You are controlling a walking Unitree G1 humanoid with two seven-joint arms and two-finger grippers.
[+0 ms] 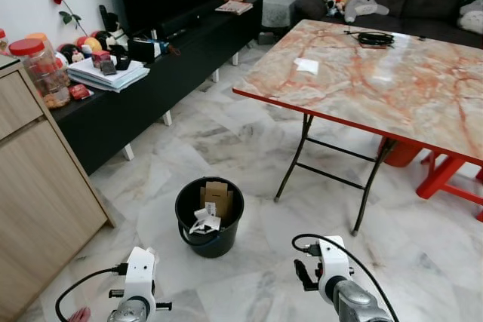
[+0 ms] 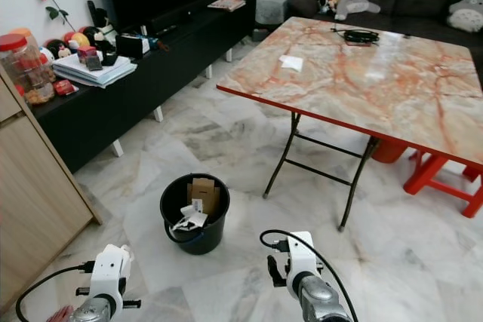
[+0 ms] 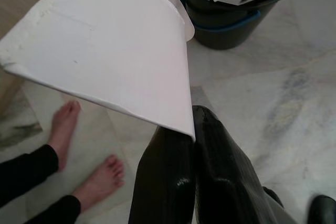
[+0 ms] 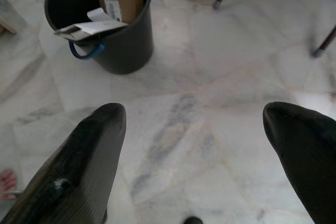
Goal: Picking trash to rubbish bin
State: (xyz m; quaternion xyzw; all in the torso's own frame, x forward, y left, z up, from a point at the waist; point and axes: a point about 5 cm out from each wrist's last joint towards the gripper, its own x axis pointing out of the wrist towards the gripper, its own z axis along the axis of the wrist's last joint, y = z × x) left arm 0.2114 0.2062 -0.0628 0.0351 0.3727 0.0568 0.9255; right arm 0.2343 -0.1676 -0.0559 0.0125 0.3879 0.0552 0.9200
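Note:
A black rubbish bin (image 1: 210, 216) stands on the marble floor, holding a cardboard piece (image 1: 216, 196) and crumpled white paper (image 1: 204, 224). My left gripper (image 3: 191, 124) is shut on the edge of a white sheet of paper (image 3: 110, 51), low and to the bin's near left; the bin (image 3: 236, 3) lies just beyond the sheet. My right gripper (image 4: 194, 114) stands open with nothing between its fingers, low over the floor to the right of the bin (image 4: 105, 24). A small white scrap (image 1: 307, 65) lies on the table.
The marble-topped folding table (image 1: 392, 88) with red edges stands ahead on the right, a red stool (image 1: 453, 179) under it. A wooden cabinet (image 1: 38, 194) is close on the left, a black TV bench (image 1: 151, 88) behind it. A person's bare feet (image 3: 84, 156) are beside my left arm.

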